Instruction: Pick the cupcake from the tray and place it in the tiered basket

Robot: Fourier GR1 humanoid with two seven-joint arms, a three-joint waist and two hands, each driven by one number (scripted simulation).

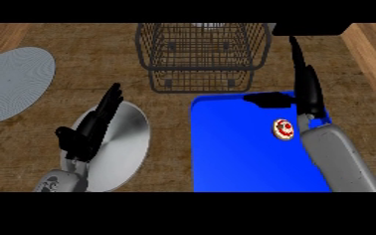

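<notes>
A small cupcake (284,129) with red and white topping lies on the blue tray (235,149), near its right side. My right hand (307,90) hovers over the tray's far right corner, fingers straight and pointing away from me, thumb stretched left above the tray; the cupcake sits just below the hand, beside the wrist, untouched. The dark wire tiered basket (202,55) stands behind the tray at the top centre. My left hand (92,127) rests open at the lower left, fingers up, over a plate.
A silver round plate (125,149) lies under my left hand. A grey ribbed plate (22,79) sits at the left edge. A dark box (312,28) shows at the top right. Wooden counter surrounds them.
</notes>
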